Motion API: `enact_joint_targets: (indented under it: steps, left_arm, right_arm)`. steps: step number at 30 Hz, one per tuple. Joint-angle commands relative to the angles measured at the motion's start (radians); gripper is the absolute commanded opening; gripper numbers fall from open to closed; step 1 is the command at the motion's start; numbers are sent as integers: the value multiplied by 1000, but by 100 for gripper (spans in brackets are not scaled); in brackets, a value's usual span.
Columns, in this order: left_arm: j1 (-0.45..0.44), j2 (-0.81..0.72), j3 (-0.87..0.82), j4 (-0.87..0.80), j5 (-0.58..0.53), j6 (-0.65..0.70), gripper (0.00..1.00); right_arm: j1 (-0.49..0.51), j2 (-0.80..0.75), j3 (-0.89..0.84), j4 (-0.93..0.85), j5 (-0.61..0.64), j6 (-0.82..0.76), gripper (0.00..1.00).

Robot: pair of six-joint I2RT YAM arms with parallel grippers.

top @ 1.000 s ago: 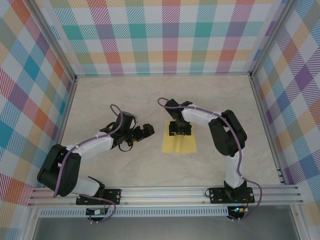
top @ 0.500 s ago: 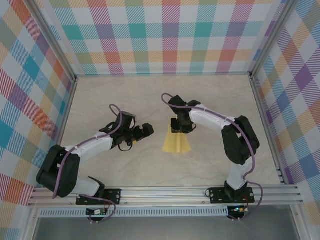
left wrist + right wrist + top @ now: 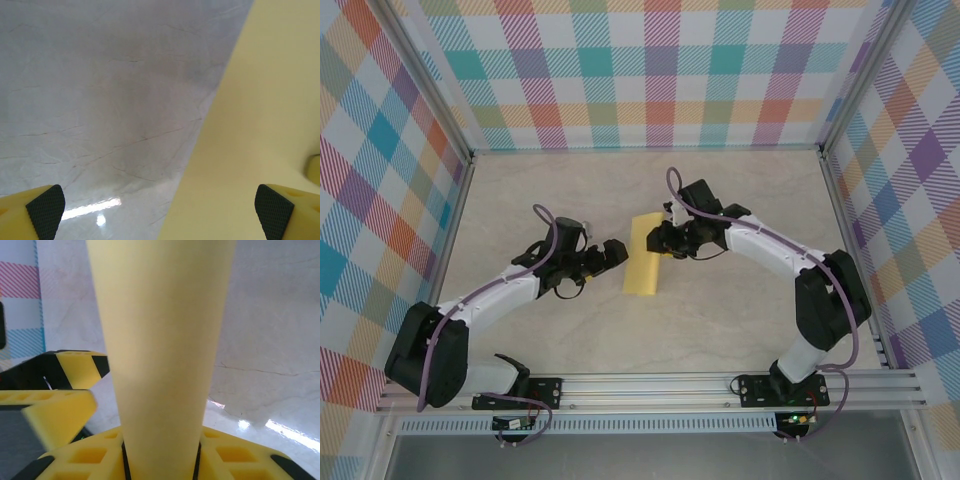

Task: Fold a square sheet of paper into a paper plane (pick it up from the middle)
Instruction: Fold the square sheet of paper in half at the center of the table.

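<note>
The square sheet of paper [image 3: 642,256] is plain yellow and hangs bowed lengthwise above the table's middle. My right gripper [image 3: 661,241] is shut on its right edge. In the right wrist view the paper [image 3: 162,335] rises out from between my yellow fingers [image 3: 240,456]. My left gripper [image 3: 611,256] stands wide open just left of the sheet, apart from it. From the left wrist the paper [image 3: 260,125] covers the right half, with one black pad [image 3: 46,210] over bare table and the other before the sheet. Nothing shaped like a paper plane is in view.
The marble-look tabletop [image 3: 540,190] is bounded by checked walls [image 3: 650,70] at the back and both sides. An aluminium rail [image 3: 650,388] with both arm bases runs along the near edge. The left gripper's fingers [image 3: 60,412] sit close beside the sheet in the right wrist view.
The right gripper has closed on the sheet, lifted it off the table and carried it left and back toward the left gripper. The left gripper has stayed open, shifting slightly.
</note>
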Motion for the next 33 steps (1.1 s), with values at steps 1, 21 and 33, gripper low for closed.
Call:
enact_joint_targets:
  steps: [1,21,33]
  left_arm:
    - [22,-6,16,15,73,-15,100]
    - [-46,286,77,78,183,15,89]
    - [-79,385,156,93,263,34,71]
  right_arm:
    - [-36,59,-49,142,-199,38,36]
    - [-90,132,-73,-63,53,-63,62]
    - [-106,88,-151,1,64,5,65]
